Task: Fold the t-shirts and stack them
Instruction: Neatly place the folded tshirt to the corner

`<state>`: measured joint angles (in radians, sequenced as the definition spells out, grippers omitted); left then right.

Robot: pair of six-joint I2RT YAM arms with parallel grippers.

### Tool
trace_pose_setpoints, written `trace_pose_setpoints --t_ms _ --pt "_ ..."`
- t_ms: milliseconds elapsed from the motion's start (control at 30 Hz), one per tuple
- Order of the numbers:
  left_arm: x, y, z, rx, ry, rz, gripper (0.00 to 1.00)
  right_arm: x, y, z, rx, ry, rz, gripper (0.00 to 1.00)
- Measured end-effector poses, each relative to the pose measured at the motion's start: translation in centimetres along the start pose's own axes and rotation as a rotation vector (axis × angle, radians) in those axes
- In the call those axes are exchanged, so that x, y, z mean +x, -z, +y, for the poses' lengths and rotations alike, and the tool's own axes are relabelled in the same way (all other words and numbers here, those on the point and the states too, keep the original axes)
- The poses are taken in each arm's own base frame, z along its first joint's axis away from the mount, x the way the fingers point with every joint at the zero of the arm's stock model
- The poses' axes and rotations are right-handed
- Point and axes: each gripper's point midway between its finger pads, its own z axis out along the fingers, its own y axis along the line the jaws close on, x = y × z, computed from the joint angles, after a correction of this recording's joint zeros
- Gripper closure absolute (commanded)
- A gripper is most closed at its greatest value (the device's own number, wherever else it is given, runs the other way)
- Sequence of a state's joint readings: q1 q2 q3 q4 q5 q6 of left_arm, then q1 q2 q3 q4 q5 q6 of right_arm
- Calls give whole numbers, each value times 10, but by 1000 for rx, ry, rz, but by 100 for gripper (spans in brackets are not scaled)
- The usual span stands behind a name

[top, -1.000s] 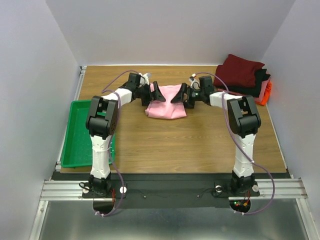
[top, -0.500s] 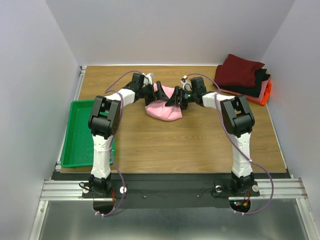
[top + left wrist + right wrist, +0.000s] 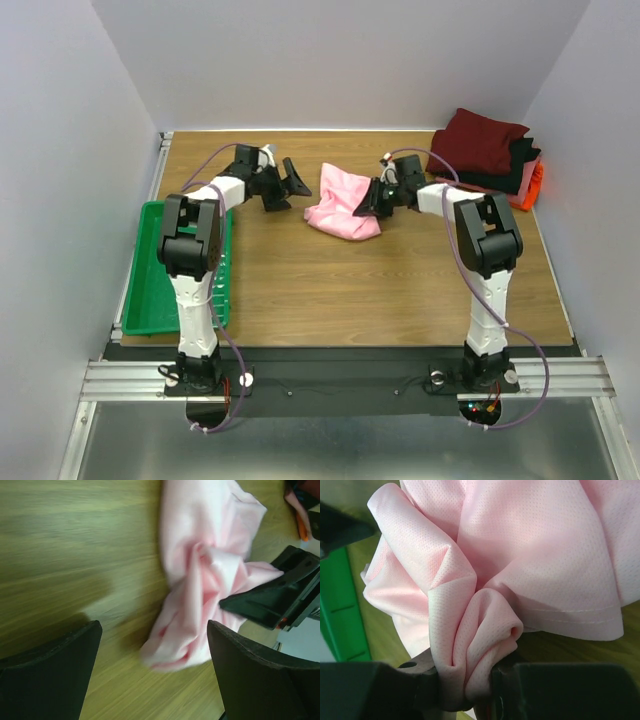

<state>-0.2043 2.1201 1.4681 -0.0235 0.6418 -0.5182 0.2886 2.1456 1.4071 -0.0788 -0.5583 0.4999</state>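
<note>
We see the pink t-shirt lying on the wooden table, a little beyond the middle and between the two arms. It is not folded flat but bunched into a loose lump. In the overhead view it is almost as broad as it is deep. Its longer run, as far as we can judge, goes from the far left down toward the near right, with a smoother panel at the far end and rumpled folds at the near end.

The right gripper sits at the shirt's right edge. In its own wrist view we find its fingers drawn in narrow on a rolled pleat of the pink cloth, which bulges up between them (a hemmed edge lies just above, on bare wood).

The left gripper stands apart from the shirt, to its left, with its jaws spread wide and nothing between them. Its wrist camera looks across the table at the cloth.

The other t-shirts are stacked in the far right corner, well apart from the pink one. Dark red is on top, black below it, and orange-red shows at the right edge. A green tray rests along the left side
</note>
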Motion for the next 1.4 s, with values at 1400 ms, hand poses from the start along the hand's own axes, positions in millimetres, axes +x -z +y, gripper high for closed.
trace_pose_setpoints --t_ms 1400 --pt "27 38 31 -90 23 32 2 -344 321 -147 436 202 -815 100"
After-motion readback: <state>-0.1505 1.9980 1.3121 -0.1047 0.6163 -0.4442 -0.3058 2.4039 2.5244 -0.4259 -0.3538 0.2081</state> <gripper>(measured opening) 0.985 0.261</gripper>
